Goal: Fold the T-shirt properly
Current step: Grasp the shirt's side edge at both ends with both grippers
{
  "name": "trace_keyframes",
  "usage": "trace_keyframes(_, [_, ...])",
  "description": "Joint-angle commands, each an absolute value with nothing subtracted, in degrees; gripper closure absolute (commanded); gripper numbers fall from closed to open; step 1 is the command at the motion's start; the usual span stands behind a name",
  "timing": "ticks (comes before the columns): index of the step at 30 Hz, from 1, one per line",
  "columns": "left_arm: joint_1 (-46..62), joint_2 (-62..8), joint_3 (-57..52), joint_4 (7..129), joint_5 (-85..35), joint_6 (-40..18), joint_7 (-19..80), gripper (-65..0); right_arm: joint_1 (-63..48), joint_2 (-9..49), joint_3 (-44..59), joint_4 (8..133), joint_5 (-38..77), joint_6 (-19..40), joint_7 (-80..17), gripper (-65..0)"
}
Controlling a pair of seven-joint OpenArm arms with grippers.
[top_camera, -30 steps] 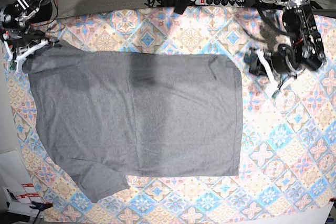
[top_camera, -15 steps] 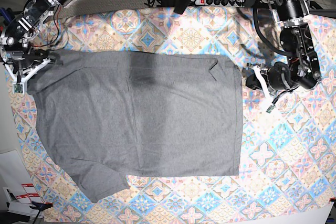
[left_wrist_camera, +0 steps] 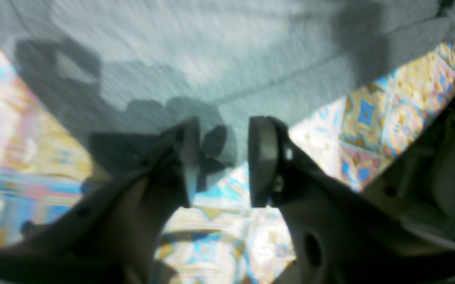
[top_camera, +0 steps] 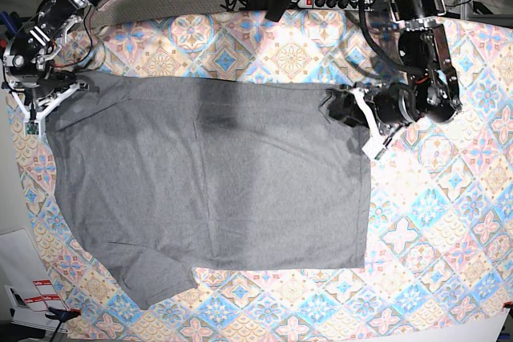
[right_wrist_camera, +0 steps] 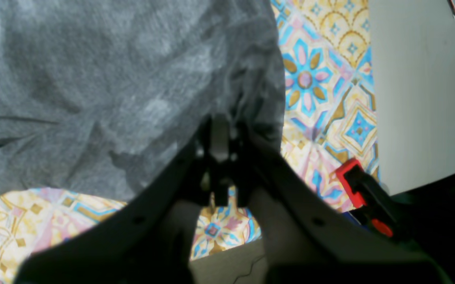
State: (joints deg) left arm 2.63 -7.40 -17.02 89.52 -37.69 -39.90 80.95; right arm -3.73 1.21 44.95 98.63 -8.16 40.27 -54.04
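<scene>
Heather-grey T-shirt (top_camera: 208, 182) flat, soft knit; tablecloth (top_camera: 433, 230) w/ tile pattern.

Base view: even, bright overhead light; a soft darker band of shadow crosses the T-shirt (top_camera: 208, 182) near its upper middle, and the tablecloth (top_camera: 433, 230) looks washed out towards the right. Left wrist view: strongly blurred at the left and near the gripper, with dark shadows of the left gripper (left_wrist_camera: 221, 161) cast on the fabric. Right wrist view: dimmer, moderately sharp cloth, foreground right gripper (right_wrist_camera: 219, 157) soft and dark.
</scene>
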Motion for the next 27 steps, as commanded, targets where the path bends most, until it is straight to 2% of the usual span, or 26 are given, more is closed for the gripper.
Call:
trace_keyframes(1, [2.6,-7.7,-17.1,90.2,-39.0,-40.0,80.0,-17.8,-3.3,2.2,45.1,99.6,-7.9,40.0,-53.1,-1.4])
trace_keyframes(9, [4.8,-7.1,-17.1,86.4,-37.8,-40.0,80.0,-18.1,-3.9,2.2,45.0,99.6,-8.0,40.0,-53.1,-1.4])
trace_keyframes(15, [5.0,-7.3,-16.7,82.8,-37.1,-40.0,74.7,-18.1,-4.0,2.2,45.0,99.6,-8.0,40.0,-53.1,-1.4])
trace_keyframes(27, [2.6,-3.5,-16.7,82.5,-24.1,-40.0,69.8,-16.4,-5.1,2.2,45.0,100.1,-8.0,40.0,-53.1,-1.4])
